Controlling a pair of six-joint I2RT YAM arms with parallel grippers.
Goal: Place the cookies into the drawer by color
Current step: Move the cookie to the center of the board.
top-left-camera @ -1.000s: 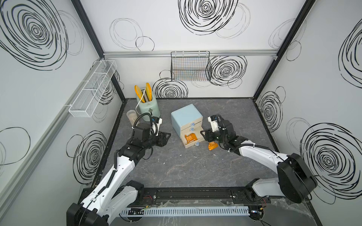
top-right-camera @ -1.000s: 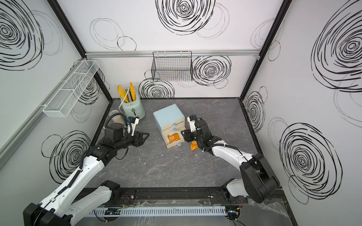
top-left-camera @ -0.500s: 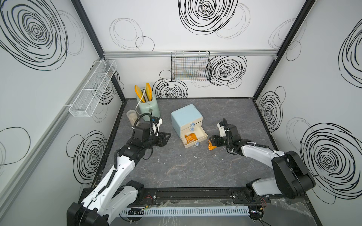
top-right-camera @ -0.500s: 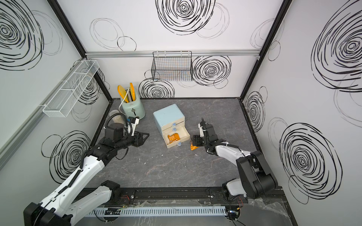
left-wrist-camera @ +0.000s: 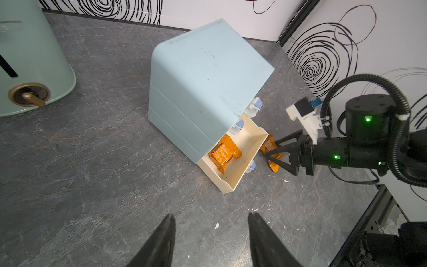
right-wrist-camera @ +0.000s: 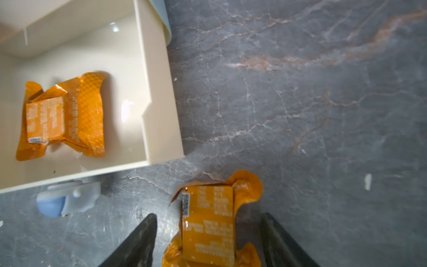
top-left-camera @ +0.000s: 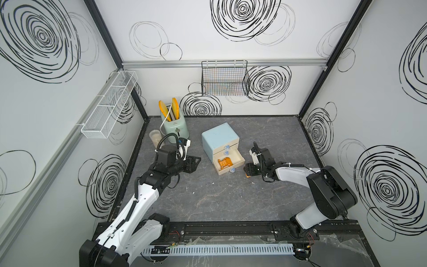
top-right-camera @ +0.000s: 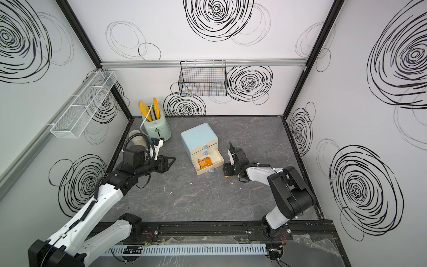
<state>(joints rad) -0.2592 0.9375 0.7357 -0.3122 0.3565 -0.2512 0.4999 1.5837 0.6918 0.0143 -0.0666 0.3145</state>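
The pale blue drawer stands mid-table with its bottom tray pulled out. One orange cookie lies in that tray. A second orange cookie lies on the floor beside the tray's front corner. My right gripper is open and low over it, a finger on each side, with gaps showing. My left gripper hovers open and empty, left of the drawer. No green or black cookies are in view.
A mint-green toaster holding two yellow slices stands at the back left, with a clear cup beside it. A black wire basket hangs on the back wall and a white mesh shelf on the left wall.
My right gripper has moved away from the drawer front and come down around the orange cookie on the floor. The left arm has stayed put.
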